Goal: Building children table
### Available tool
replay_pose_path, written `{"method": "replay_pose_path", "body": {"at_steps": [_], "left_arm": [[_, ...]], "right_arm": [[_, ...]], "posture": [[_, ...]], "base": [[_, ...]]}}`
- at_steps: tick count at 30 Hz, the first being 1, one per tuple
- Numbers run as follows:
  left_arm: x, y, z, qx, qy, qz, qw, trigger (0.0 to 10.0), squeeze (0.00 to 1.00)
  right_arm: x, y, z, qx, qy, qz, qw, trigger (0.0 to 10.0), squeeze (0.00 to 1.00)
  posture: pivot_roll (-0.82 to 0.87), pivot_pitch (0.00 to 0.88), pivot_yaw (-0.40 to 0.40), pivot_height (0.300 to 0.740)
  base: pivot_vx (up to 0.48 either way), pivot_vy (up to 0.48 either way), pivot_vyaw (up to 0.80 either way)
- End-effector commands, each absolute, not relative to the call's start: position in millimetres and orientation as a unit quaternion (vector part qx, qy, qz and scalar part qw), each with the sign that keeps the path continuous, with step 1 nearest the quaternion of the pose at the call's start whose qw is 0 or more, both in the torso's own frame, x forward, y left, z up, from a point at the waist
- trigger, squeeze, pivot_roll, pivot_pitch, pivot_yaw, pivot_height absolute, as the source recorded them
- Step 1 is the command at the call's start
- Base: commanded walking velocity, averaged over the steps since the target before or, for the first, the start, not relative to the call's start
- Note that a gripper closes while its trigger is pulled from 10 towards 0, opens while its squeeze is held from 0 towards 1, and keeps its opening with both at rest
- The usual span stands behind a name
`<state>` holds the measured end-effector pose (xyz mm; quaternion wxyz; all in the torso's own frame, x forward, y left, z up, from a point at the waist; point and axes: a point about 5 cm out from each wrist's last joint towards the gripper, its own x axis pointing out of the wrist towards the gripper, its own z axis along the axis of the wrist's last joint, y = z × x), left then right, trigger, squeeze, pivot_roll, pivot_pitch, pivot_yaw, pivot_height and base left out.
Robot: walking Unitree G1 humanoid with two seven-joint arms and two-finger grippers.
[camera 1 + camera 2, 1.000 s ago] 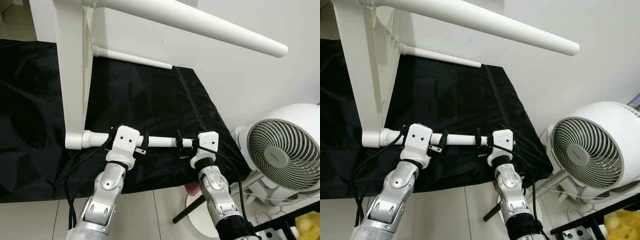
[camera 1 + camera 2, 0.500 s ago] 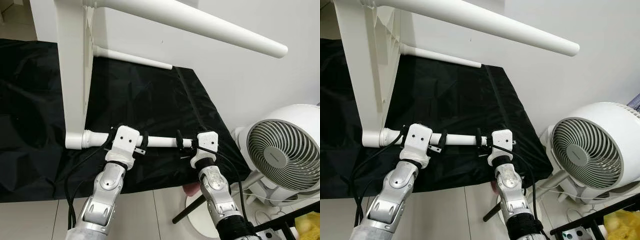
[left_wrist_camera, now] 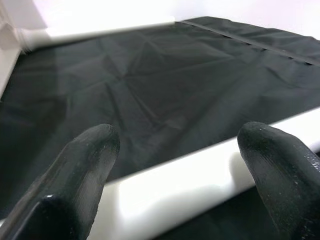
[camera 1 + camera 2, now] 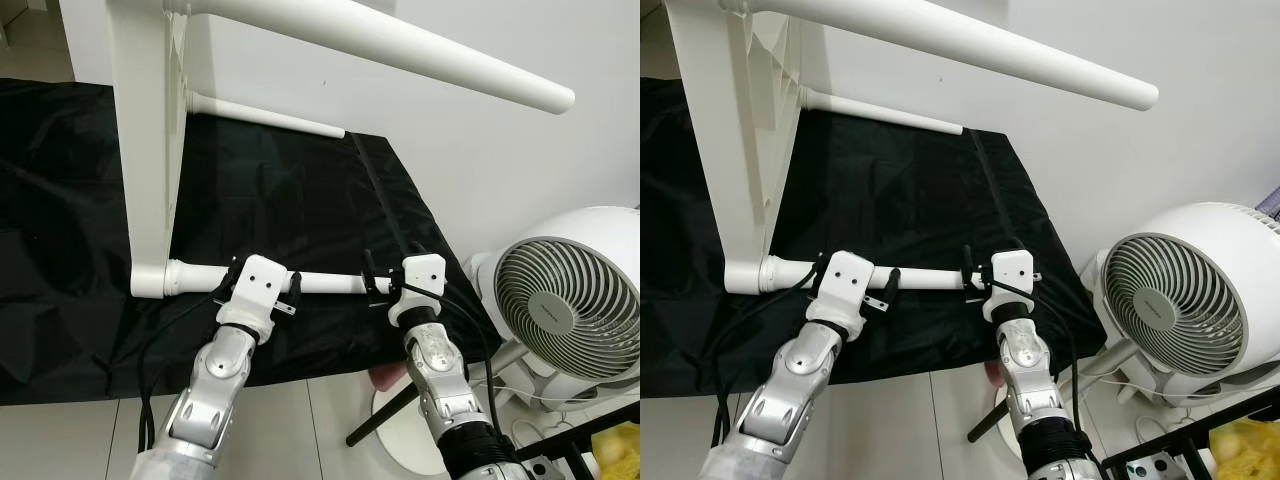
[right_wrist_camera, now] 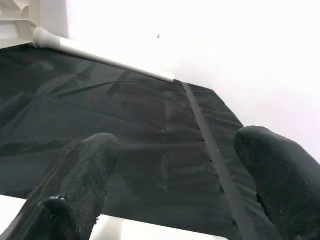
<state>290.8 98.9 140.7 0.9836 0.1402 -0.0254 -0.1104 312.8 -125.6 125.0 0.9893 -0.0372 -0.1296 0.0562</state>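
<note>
Between the fingers: the near table leg [image 4: 325, 283], a white tapered rod, runs across both grippers, low over the black cloth [image 4: 300, 190].
Leg, long axis: about level and crosswise to the robot, thick end in the corner socket of the white table frame [image 4: 145, 150] out beyond the left gripper, thin end at the right gripper.
Left gripper [image 3: 175, 170]: fingers spread wide along the leg, both over it, which crosses the gap; the wrist view shows no pad pressing on it, so this looks like an open gripper, not a hold.
Right gripper [image 5: 175, 170]: fingers likewise wide apart, the leg's thin end just under them at the wrist view's near edge; nothing gripped.
Neither gripper holds the leg up: it stays in its socket by itself; the grippers are there probably for turning or seating it.
Farther out: two more legs [image 4: 400, 50] already stand out from the frame, pointing the same way.
Beyond the right gripper: a white fan [image 4: 560, 305] on the floor.
</note>
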Motion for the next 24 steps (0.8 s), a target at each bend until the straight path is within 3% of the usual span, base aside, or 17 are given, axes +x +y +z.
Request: {"method": "replay_pose_path", "body": {"at_steps": [1, 4, 11, 13, 18, 24], "left_arm": [[292.5, 96.4, 143.6, 0.131, -0.012, -0.116, 0.985, 10.0, 0.0], [293.2, 98.0, 146.1, 0.113, -0.009, -0.1, 0.989, 10.0, 0.0], [286.9, 97.2, 155.6, -0.026, 0.006, -0.066, 0.997, 10.0, 0.0], [286.9, 97.2, 155.6, -0.026, 0.006, -0.066, 0.997, 10.0, 0.0], [279.1, 103.1, 169.9, -0.163, 0.008, -0.027, 0.986, 10.0, 0.0], [270.2, 106.0, 170.4, -0.173, 0.017, -0.001, 0.985, 10.0, 0.0]], "right_arm": [[311.2, -136.4, 122.8, -0.041, -0.124, 0.036, 0.991, 10.0, 0.0], [310.6, -137.1, 122.5, -0.041, -0.124, 0.035, 0.991, 10.0, 0.0], [309.9, -138.7, 122.8, -0.045, -0.125, 0.033, 0.991, 10.0, 0.0], [309.9, -138.7, 122.8, -0.045, -0.125, 0.033, 0.991, 10.0, 0.0], [312.3, -143.0, 125.3, -0.052, -0.128, 0.033, 0.99, 10.0, 0.0], [314.0, -142.9, 127.6, -0.053, -0.131, 0.035, 0.989, 10.0, 0.0]], "posture": [[0.12, 0.025, -0.185, 0.74], [0.12, 0.025, -0.184, 0.74], [0.11, 0.025, -0.186, 0.74], [0.11, 0.025, -0.186, 0.74], [0.11, 0.019, -0.193, 0.74], [0.12, 0.018, -0.203, 0.74]], "base": [[0.0, 0.0, 0.0], [0.0, 0.0, 0.0], [0.0, 0.0, 0.0], [0.0, 0.0, 0.0], [0.0, 0.0, 0.0], [0.0, 0.0, 0.0]]}}
